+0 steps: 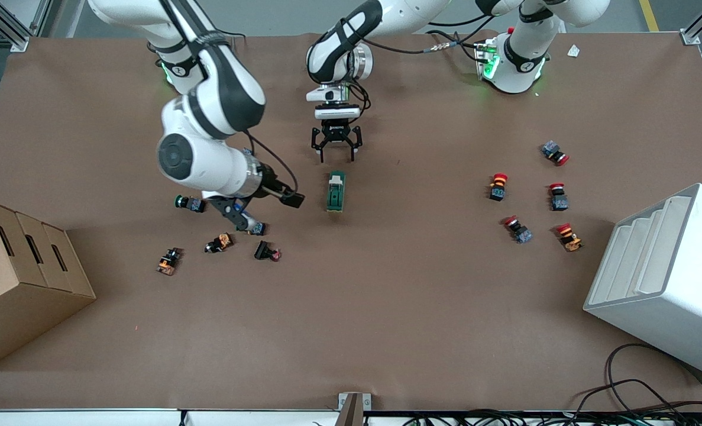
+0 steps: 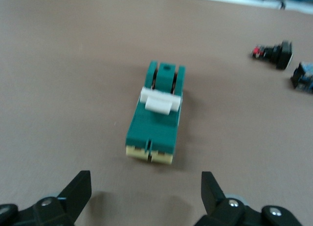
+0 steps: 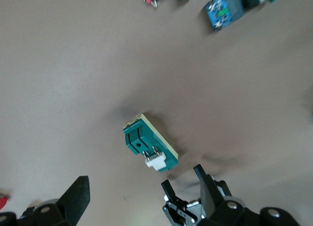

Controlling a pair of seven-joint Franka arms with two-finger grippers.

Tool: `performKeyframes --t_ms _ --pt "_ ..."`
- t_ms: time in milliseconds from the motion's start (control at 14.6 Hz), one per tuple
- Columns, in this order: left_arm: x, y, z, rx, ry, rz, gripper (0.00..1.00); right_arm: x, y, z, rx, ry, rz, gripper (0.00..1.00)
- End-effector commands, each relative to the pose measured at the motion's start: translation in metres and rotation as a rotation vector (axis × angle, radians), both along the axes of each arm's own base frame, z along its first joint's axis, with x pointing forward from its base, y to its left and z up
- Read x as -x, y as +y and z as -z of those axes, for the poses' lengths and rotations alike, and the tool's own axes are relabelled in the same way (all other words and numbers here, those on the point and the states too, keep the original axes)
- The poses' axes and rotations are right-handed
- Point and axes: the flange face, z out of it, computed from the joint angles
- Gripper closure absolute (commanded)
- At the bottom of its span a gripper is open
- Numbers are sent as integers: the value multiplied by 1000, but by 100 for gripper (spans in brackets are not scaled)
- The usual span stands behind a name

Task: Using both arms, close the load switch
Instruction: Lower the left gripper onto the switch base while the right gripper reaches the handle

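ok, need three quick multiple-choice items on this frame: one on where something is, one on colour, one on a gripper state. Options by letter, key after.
1. Where is the load switch?
A. in the cardboard box
B. flat on the table, just nearer the front camera than the left gripper
C. held by the right gripper

2. What colour is the switch's lever?
A. white
B. red
C. orange

3. How are the left gripper's fingers?
A. shut on the switch
B. shut on nothing
C. open

Key: 1 B, the front view shows it lying on bare table below the left gripper; 2 A, the left wrist view shows a white piece across the green body; 3 C, both the front and left wrist views show the fingers spread with nothing between them.
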Motion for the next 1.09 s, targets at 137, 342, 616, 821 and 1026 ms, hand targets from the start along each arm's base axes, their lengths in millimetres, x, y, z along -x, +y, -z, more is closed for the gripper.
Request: performKeyframes --t_ms 137,342,616,821,1026 --pt "-17 4 15 -21 -154 75 1 34 40 56 7 -19 4 0" --pt "-16 8 30 -48 -201 110 1 50 65 79 20 -41 -29 0" --pt "-13 13 46 -74 -238 140 1 62 83 95 15 -55 -32 0" --pt "-9 15 52 -81 -241 143 1 70 93 104 16 -65 -43 0" --pt "-9 14 56 -83 -237 141 1 77 101 118 24 -83 -49 0"
